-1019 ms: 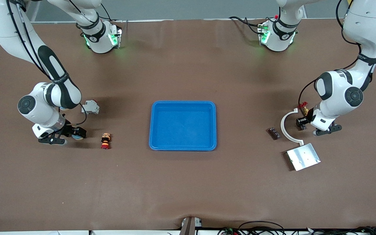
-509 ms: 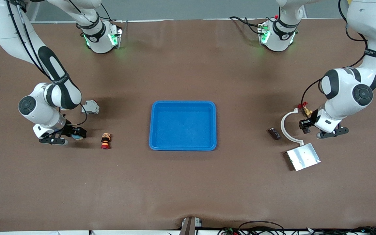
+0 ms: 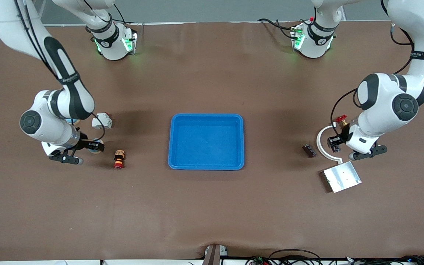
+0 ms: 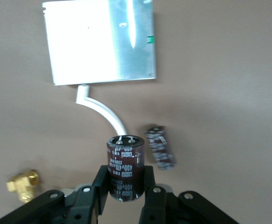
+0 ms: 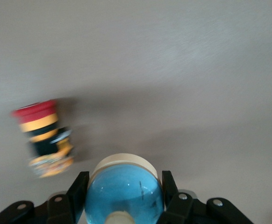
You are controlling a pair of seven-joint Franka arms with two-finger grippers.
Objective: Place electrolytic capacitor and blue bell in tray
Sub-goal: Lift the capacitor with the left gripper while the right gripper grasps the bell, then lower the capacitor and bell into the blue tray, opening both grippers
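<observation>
The left hand [image 4: 125, 179] is clamped on the capacitor [image 4: 125, 167], a dark cylinder held upright off the bench [image 3: 212, 206] over the white curved bracket [image 3: 322, 145] at the left arm's end. A second small dark part [image 3: 309, 150] lies just beside the bracket, toward the tray [image 3: 206, 164]. The metal plate [image 3: 342, 176] lies nearer the front camera, touching the bracket's end. A brass fitting [image 3: 342, 120] with a red cap sits beside the hand.

The right hand [image 5: 123, 189] is clamped on the blue bell [image 5: 125, 186], apparently just clear of the bench at the right arm's end. A red-and-yellow button [image 3: 119, 158] lies nearby; a white block [image 3: 101, 120] sits farther back.

The tray sits mid-bench, well apart from both hands.
</observation>
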